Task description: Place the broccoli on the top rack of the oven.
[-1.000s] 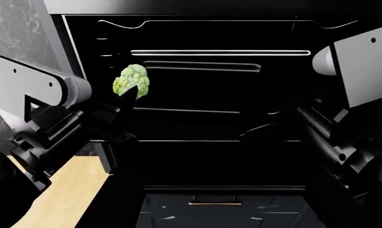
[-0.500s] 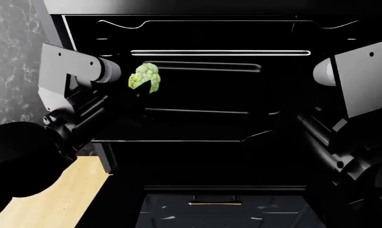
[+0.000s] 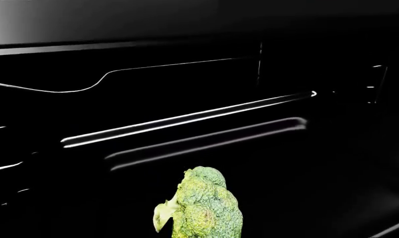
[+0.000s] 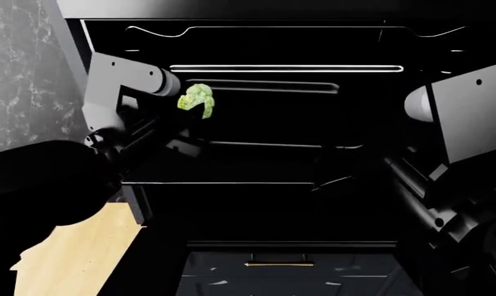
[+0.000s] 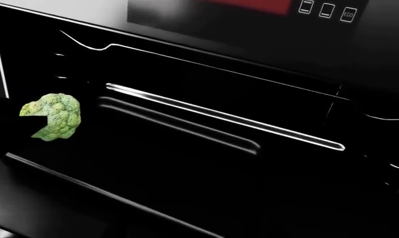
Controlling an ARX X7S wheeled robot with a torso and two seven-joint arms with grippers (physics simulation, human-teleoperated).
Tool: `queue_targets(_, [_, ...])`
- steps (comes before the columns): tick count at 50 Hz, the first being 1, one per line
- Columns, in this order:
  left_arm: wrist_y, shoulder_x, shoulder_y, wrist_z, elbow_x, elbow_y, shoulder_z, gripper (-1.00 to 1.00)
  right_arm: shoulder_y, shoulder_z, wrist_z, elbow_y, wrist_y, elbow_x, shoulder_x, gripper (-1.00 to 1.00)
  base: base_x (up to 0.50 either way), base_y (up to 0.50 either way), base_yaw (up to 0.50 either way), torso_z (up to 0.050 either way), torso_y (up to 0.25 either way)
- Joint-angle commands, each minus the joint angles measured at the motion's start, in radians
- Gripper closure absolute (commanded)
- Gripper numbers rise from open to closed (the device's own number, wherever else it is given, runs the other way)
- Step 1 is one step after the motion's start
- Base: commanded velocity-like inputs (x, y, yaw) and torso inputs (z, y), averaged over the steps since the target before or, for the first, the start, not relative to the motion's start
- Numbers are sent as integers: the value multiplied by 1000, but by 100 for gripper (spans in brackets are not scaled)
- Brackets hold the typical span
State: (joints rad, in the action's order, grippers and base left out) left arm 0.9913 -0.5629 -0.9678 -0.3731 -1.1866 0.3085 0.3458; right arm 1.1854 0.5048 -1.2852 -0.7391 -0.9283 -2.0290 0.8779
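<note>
The small bumpy light-green broccoli floret is held up inside the mouth of the large black built-in oven, at roughly 10 o'clock in the head view, left of the cavity's centre. It is carried by the left claw, which is closed on its lower part; the fingers themselves are lost in black against black, so the exact grip cannot be made out. In the left wrist view the floret stands crown up, long axis roughly vertical, directly ahead of the camera.

Key relation: the wide flat black top rack with pale-lit edges lies below and beyond the broccoli, toward 5 o'clock from it in the head view. The floret is seen clear of the shelf, not resting on it, and sits just under the bright silvery bar that runs across the cavity. From the right wrist view the broccoli is at 9 o'clock, well left of that bar's midpoint.

Left arm is stretched forward and up into the opening, forearm angled toward 1 o'clock. Right arm is parked at 3 o'clock, outside the cavity, well apart from the floret; its claw is not visible.

Judged next: a lowering onto the rack, then release.
</note>
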Motion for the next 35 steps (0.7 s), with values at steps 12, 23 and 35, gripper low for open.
queue_targets(12, [-21, 39, -32, 44, 78, -89, 72, 100, -18, 2, 17, -4, 5, 19, 4, -100, 0, 0, 0, 0, 0])
queue_targets(23, [-22, 43, -30, 56, 92, -103, 95, 100, -24, 3, 27, -4, 8, 29, 3, -100, 0, 0, 0, 0, 1])
queue_targets(35, [-22, 51, -31, 68, 107, -130, 119, 100, -25, 4, 39, -3, 11, 44, 1, -100, 0, 0, 0, 0, 0])
